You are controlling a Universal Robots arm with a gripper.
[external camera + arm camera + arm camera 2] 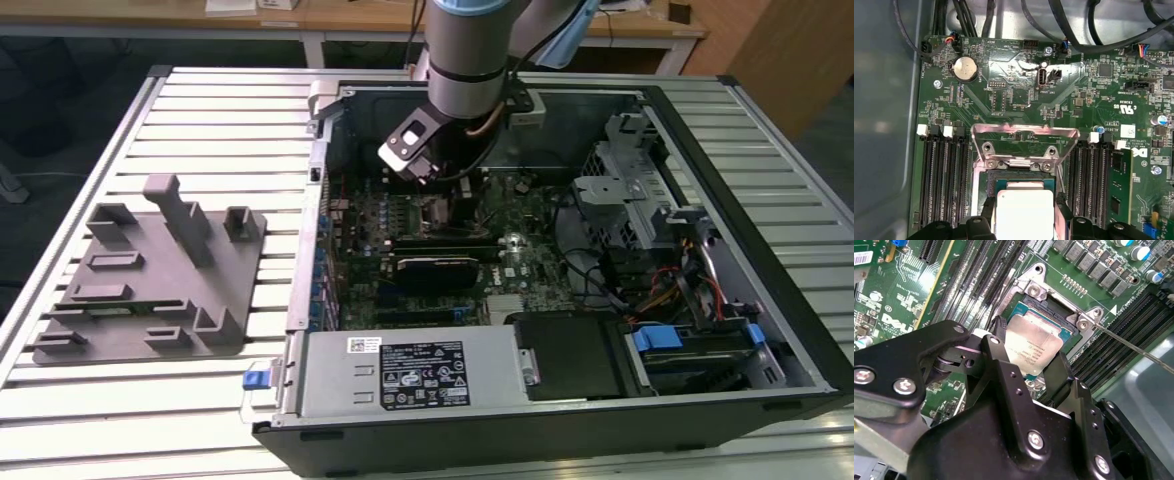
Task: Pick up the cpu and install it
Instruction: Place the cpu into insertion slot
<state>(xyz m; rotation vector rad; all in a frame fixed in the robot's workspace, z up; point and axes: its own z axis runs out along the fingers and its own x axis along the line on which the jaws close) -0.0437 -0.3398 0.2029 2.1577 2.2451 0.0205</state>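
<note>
The cpu, a silvery square chip with a teal-green rim, sits between my two black fingers right over the black socket frame on the green motherboard. In the first wrist view the cpu lies just below the raised metal load plate. My gripper is shut on the chip's two opposite edges. Whether the chip rests in the socket or hovers just above it I cannot tell. In the exterior view the arm reaches down into the open computer case.
The thin socket lever sticks out beside the socket. Memory slots flank it on both sides. A grey box with a white label fills the case's near corner. Black cables hang nearby. A grey fixture stands on the slatted table.
</note>
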